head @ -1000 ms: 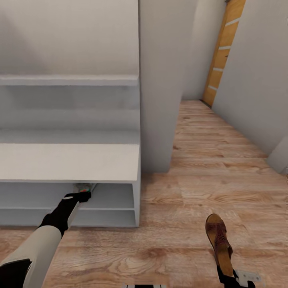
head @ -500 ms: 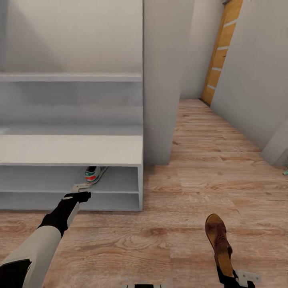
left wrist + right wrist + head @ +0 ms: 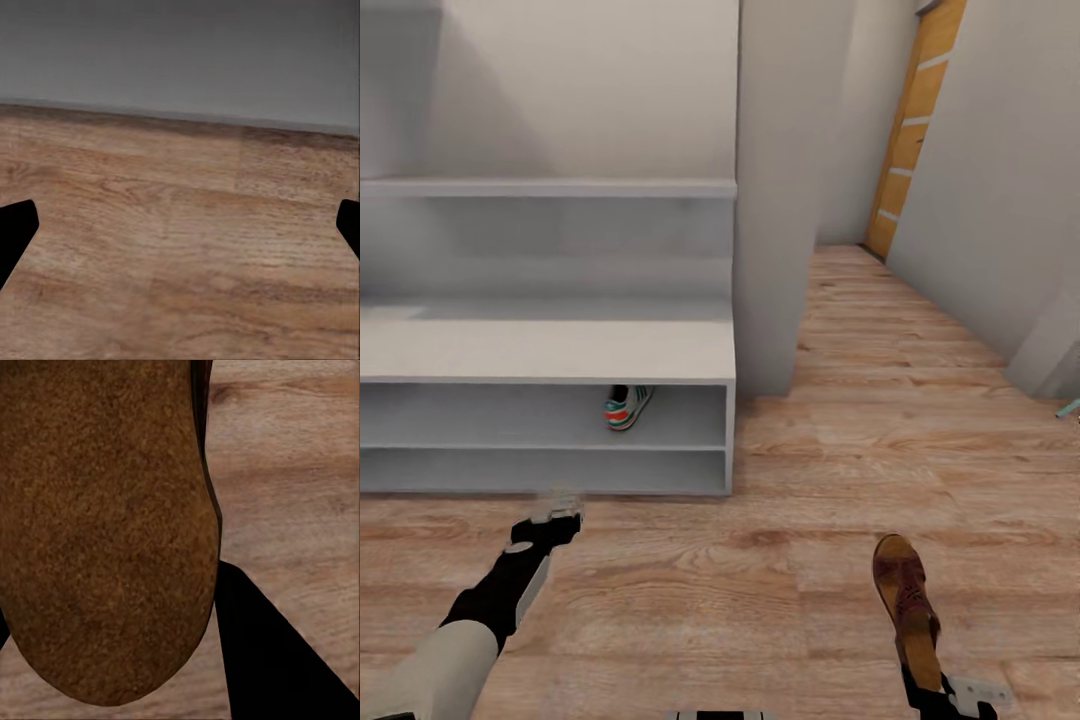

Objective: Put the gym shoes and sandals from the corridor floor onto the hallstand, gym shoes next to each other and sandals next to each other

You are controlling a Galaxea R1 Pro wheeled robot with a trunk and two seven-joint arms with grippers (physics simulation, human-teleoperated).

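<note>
Currently 1 brown sandal is pinched at its heel end by the right end effector, low above the corridor floor; in the right wrist view its rough tan sole is seen close against a dark finger. It is judged light and fairly stiff along the sole, so a heel grip should hold, though the toe may swing. 1 gym shoe is seen on the upper open shelf of the hallstand. The left end effector is spread and empty over the floor, just in front of the rack.
</note>
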